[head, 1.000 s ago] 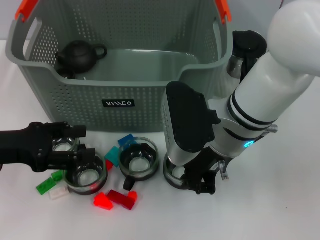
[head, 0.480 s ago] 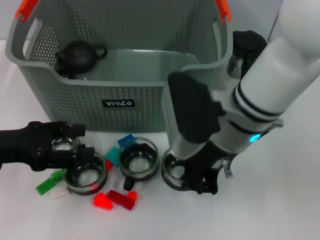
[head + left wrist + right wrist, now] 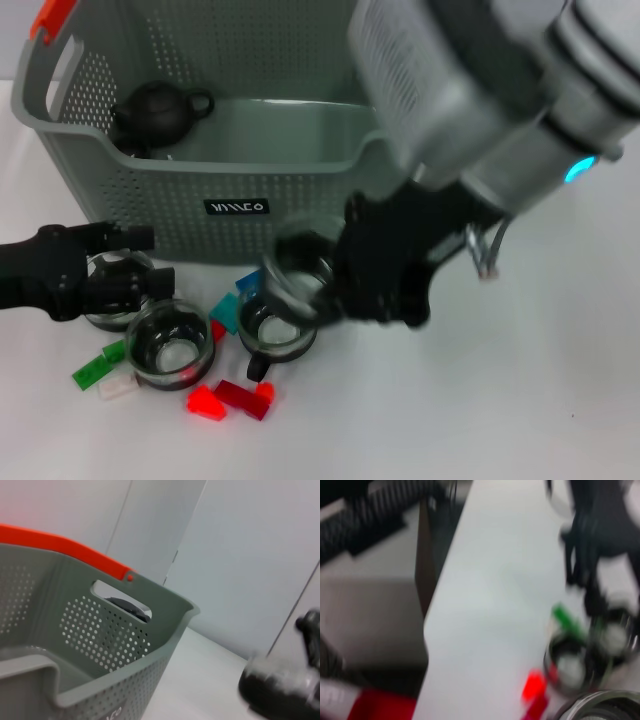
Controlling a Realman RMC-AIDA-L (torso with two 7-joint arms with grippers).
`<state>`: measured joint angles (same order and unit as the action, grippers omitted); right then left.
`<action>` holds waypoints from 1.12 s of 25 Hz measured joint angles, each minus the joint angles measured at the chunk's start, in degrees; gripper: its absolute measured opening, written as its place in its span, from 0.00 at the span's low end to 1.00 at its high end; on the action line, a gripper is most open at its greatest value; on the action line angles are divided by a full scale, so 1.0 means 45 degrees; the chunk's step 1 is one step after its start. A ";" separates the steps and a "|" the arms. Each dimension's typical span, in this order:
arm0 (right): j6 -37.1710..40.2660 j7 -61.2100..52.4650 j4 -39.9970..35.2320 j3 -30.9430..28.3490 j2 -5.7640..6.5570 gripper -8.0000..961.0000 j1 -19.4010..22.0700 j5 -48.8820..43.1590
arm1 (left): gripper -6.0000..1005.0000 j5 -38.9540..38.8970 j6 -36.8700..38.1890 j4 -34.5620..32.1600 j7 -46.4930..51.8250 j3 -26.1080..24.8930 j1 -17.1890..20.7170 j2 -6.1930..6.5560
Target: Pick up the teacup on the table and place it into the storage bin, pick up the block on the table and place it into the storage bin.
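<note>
The right gripper (image 3: 335,280) holds a glass teacup (image 3: 300,272) in its fingers above the tabletop (image 3: 520,400), before the storage bin (image 3: 200,170). The left gripper (image 3: 125,280) sits around another cup (image 3: 112,300); its fingers are open.

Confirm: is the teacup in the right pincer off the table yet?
Yes, off the table. The right pincer holds the teacup in the air above another cup, in front of the storage bin.

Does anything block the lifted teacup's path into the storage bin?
Only the storage bin front wall: the teacup in the right gripper hangs in front of it, below the rim. Inside, just a black teapot in the far left corner.
</note>
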<state>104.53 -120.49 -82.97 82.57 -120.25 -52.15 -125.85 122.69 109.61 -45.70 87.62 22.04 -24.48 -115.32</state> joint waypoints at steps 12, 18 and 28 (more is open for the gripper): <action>-0.4063 -0.0097 -0.0224 -0.1960 0.0024 0.06 -0.0281 0.0454 | 0.83 -0.0116 -0.0060 0.0388 -0.0325 -0.0690 0.0006 -0.0037; -0.6685 -0.0657 0.1514 -0.1844 0.0008 0.06 -0.0919 -0.0371 | 0.83 -0.0322 -0.0071 0.0520 -0.0350 -0.0776 0.0044 -0.0076; -0.9871 -0.1288 0.7067 -0.2886 0.0159 0.06 -0.3616 -0.1789 | 0.83 -0.0394 -0.0086 0.0806 -0.0402 -0.1290 0.0073 -0.0213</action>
<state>60.11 -126.29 -51.17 69.58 -119.54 -68.42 -133.90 120.91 109.22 -42.07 85.81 16.24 -24.16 -116.28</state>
